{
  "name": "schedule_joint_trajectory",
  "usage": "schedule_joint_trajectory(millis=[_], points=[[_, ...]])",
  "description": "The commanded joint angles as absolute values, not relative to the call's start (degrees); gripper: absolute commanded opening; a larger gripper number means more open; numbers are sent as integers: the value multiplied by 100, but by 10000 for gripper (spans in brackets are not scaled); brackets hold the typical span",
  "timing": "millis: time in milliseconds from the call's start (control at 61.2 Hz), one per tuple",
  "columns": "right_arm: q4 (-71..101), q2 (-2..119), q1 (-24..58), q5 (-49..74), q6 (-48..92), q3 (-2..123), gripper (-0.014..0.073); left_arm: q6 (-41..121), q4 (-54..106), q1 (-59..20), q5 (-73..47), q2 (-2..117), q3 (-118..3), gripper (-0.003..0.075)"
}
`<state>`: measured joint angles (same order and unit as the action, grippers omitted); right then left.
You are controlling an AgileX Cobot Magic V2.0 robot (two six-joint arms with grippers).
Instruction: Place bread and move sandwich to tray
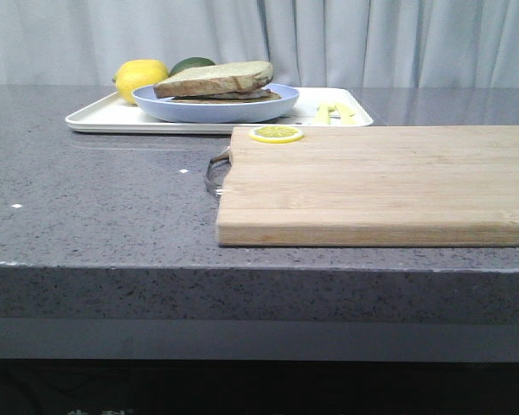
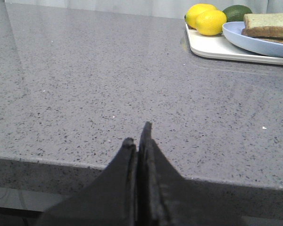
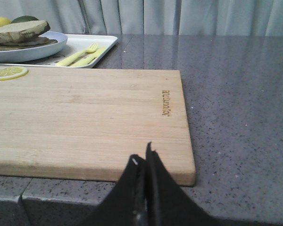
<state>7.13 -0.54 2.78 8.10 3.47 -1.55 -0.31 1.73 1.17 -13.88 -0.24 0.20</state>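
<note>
Grey speckled stone counter (image 1: 112, 207). Large flat white rectangular tray (image 1: 95, 117) at far side, left of centre. On it: round pale blue plate (image 1: 216, 105) carrying the sandwich (image 1: 214, 80), thick toast slice with pale greenish-beige face and brown crust on top, flatter slice beneath. Egg not visible. Yellow lemon (image 1: 140, 78) and dark green fruit (image 1: 192, 64) behind plate; pale yellow fork (image 3: 78, 55) on tray's right end. Bamboo cutting board (image 1: 381, 183) nearer, bare save a yellow lemon slice (image 1: 276, 134) at its far left corner. Left pincer (image 2: 139, 141) pressed closed, empty, over counter edge. Right pincer (image 3: 144, 157) likewise closed, empty, at board's near edge
</note>
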Motion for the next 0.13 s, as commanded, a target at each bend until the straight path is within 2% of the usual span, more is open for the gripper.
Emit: schedule_joint_trajectory(millis=[0,114], points=[[717,-173,242,369,355,-131,-59,-67,222,126,-945,-155,88,-19],[717,-173,242,369,355,-131,-59,-67,222,126,-945,-155,88,-19]])
